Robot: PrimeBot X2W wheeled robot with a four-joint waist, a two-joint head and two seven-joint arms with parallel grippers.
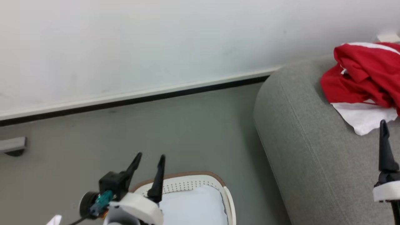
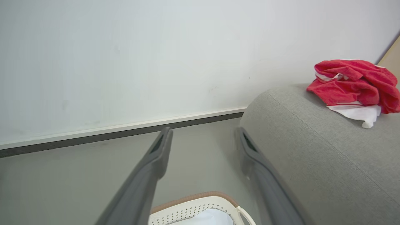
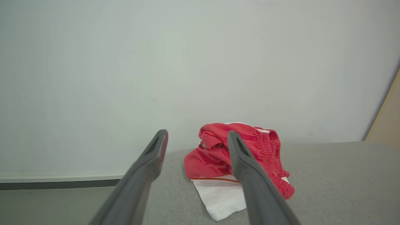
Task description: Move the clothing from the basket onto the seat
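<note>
Head view, far left edge: small grey fitting (image 1: 12, 145) out over the floor, clear of the wall (image 1: 156, 37), kind unclear. Wall plain white, with a white skirting (image 1: 156, 93) over a dark strip where it meets the floor (image 1: 187, 125). Floor smooth, grey.

Lower left: left gripper (image 1: 150, 156) above the near side of the basket (image 1: 187, 175). Fingers parted by a moderate gap, nothing between them; in the left wrist view bare floor shows through the gap.

Bottom centre: basket stands on the floor, cream, rows of small holes, brown rim. A pale bluish-white sheet (image 1: 193, 206) lies inside.

Right half: the seat (image 1: 312, 150), grey woven cloth, rounded corner, one stitched seam running down it.

Upper right: the clothing (image 1: 362, 72) lies bunched in a red heap on the seat, its white panel (image 1: 362, 117) with a thin red edge line spread toward the camera.

Right wrist view: right gripper (image 3: 197, 135) spread wide, empty, pointing at the heap. Cannot tell whether a tip touches the panel.
</note>
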